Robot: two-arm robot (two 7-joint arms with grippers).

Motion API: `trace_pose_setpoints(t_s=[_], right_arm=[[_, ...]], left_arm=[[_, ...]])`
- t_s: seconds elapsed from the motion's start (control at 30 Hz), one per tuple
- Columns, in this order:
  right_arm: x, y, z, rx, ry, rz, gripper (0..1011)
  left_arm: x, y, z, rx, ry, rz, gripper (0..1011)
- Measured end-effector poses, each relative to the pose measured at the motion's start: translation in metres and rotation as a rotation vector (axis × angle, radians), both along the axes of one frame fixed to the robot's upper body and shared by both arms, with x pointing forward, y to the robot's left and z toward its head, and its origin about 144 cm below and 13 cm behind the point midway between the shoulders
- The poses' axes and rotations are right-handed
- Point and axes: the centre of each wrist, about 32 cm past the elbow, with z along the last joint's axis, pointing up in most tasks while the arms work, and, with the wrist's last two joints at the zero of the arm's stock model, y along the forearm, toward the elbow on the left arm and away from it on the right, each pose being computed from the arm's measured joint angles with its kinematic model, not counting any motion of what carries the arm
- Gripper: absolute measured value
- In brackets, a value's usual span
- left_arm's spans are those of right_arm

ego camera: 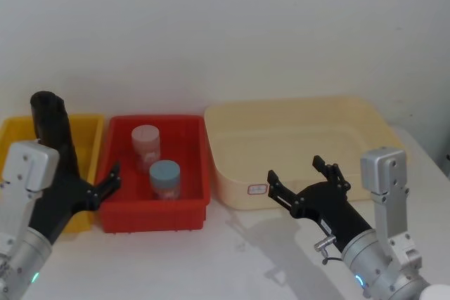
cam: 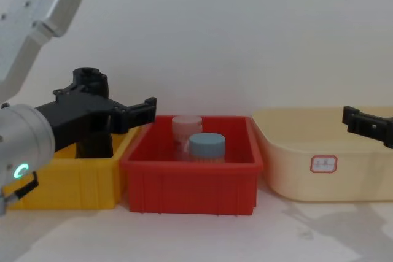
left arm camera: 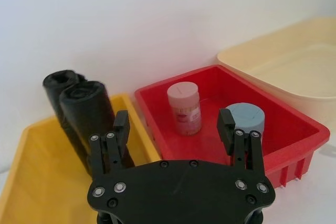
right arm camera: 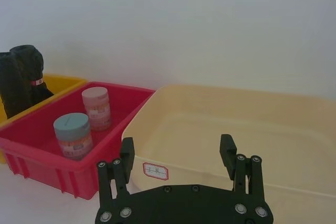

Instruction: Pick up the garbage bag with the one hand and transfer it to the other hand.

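Observation:
Two black rolls stand upright side by side in the yellow bin. In the right wrist view the plain one is the garbage bag; its neighbour carries a small red mark. The left wrist view shows the pair of rolls, but which is which I cannot tell. My green-ringed left gripper is open just short of them, its fingers empty, with the rolls off to one side of the gap. My right gripper hovers open and empty before the cream bin.
A red bin sits between the yellow and cream bins and holds a pink-lidded jar and a blue-lidded jar. A white wall rises right behind the bins. Bare white table lies in front.

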Motion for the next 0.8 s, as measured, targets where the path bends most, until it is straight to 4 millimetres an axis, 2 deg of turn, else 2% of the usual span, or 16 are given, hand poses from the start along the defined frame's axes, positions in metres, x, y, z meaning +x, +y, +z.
trace_pose_setpoints(t_s=[0.4,0.8], right_arm=[[0.0,0.0,0.0,0.0,0.0,0.0,1001],[0.0,0.0,0.0,0.0,0.0,0.0,1001]], left_arm=[[-0.006,0.025,0.009,-0.085,0.04,0.08,1001],[0.006,0.035,0.016,-0.121,0.058,0.122,1001]])
